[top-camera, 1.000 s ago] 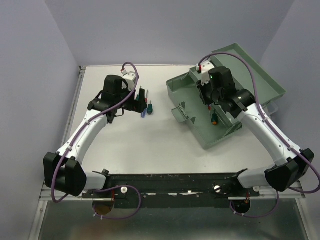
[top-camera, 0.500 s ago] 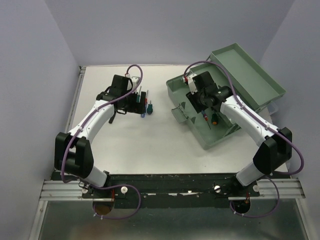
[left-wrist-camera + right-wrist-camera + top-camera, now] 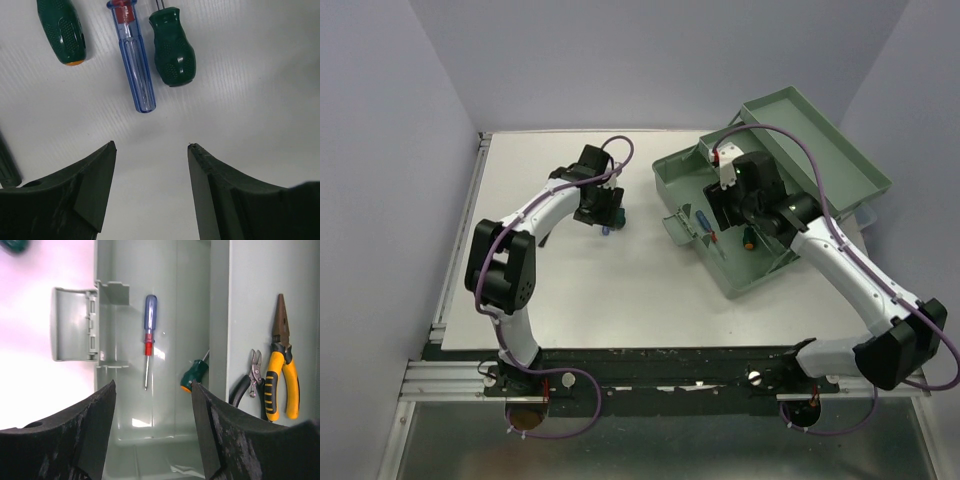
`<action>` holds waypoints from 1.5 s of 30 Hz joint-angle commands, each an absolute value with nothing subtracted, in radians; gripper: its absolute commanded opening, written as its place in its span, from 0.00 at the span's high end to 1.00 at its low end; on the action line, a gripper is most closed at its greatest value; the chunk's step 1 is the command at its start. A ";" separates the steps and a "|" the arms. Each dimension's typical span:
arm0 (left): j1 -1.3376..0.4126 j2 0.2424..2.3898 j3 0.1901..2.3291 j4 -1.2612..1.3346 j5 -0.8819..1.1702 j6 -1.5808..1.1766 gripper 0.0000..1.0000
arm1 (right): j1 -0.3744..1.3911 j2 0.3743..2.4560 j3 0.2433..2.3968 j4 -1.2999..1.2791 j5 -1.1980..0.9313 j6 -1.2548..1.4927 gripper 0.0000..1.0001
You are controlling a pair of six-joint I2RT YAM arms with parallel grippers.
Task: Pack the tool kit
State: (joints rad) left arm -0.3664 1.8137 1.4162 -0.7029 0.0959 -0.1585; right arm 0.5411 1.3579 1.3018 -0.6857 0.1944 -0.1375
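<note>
Fetching step: left gripper (image 3: 150, 149) agape facing loose blue-handled screwdriver (image 3: 134, 60); right gripper (image 3: 152, 385) agape, empty, over toolbox (image 3: 165, 270). Next, likely: descend, pinch handle.

Open grey-green toolbox (image 3: 672, 178), lid (image 3: 820, 140) tipped back; inside, blue-handled screwdriver (image 3: 149, 335) and yellow-black pliers (image 3: 280, 365). Outside, clear-blue screwdriver (image 3: 134, 60) between two green-handled screwdrivers (image 3: 172, 50) (image 3: 62, 30).

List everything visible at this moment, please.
toolbox: 1, grey-green, lid open, table's right side
blue-handled screwdriver: 1, blue with red collar, toolbox floor
green-handled screwdriver: 1, green, orange end, toolbox floor, partly hidden
yellow-black pliers: 1, toolbox's adjoining compartment
small pliers: 1, black-handled, beside them
loose green screwdrivers: 2, green, on table
loose blue screwdriver: 1, clear blue, between them
table: 1, white
left gripper: 1, dark, open above loose screwdrivers
right gripper: 1, dark, open above toolbox
</note>
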 commanded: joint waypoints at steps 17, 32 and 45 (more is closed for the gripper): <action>-0.399 2.124 1.647 -0.816 -0.035 -0.130 0.39 | 0.540 1.040 1.131 -0.529 0.054 -0.063 0.31; -0.393 1.843 1.487 -0.666 -0.074 -0.143 1.00 | 0.540 1.071 1.121 -0.502 0.020 0.102 0.31; -0.508 1.421 1.221 -0.261 0.599 -0.227 1.00 | 0.541 1.226 1.111 -0.183 -0.261 0.505 0.25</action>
State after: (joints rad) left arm -0.4610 1.4528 1.2854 -0.4351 0.2691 -0.1581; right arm 0.5411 1.1824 1.0840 -0.3107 -0.1646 0.3740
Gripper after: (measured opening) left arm 0.132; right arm 0.753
